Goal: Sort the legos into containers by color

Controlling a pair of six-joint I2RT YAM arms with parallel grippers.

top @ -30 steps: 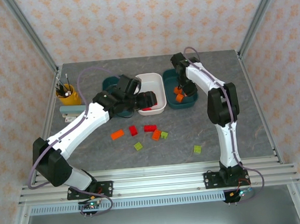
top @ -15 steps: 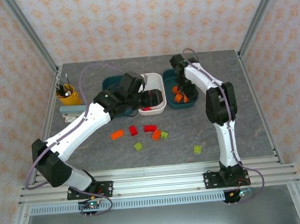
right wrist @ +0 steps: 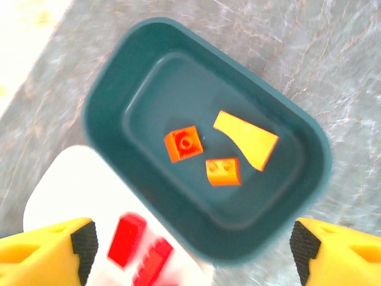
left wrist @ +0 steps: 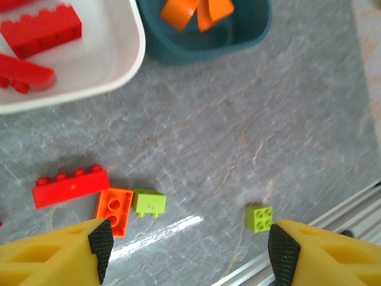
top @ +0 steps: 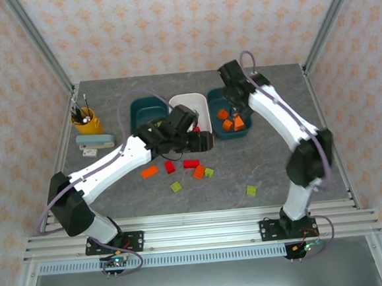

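**Left arm over the loose cluster, both sets of jaws empty**

Top view:
- The left gripper (top: 201,142) hangs just off the near edge of the white tray (top: 189,98), spread, nothing in it.
- Just beside it on the near side of the table (top: 298,161) lie the long red brick (top: 191,163), orange brick (top: 199,172) and green brick (top: 209,173).
- Further left are a short red brick (top: 169,166), a second orange brick (top: 149,171) and a second green brick (top: 175,186).
- The lone green brick (top: 251,190) sits well apart, on the right arm's side.
- The right gripper (top: 236,107) is over the right teal tray (top: 243,133), well apart from the cluster.

Left wrist view:
- The left gripper (left wrist: 190,250) is released, with bare table in the gap.
- The long red brick (left wrist: 70,187) lies ahead, toward the left-hand finger.
- Its long axis runs nearly parallel to the line between the pads (left wrist: 101,241).
- The orange brick (left wrist: 116,210) touches its near side, and the green brick (left wrist: 149,202) sits against the orange one.
- The white tray (left wrist: 134,53) already holds red bricks.

Right wrist view:
- The right gripper (right wrist: 193,250) is wide and empty.
- The right teal tray (right wrist: 107,101) below it holds three orange pieces.

My read: the left arm is clearly nearer the cluster. To take the long red brick across its short side it needs about a quarter turn of the wrist and a shift toward that finger. The orange neighbour crowds that pinch.
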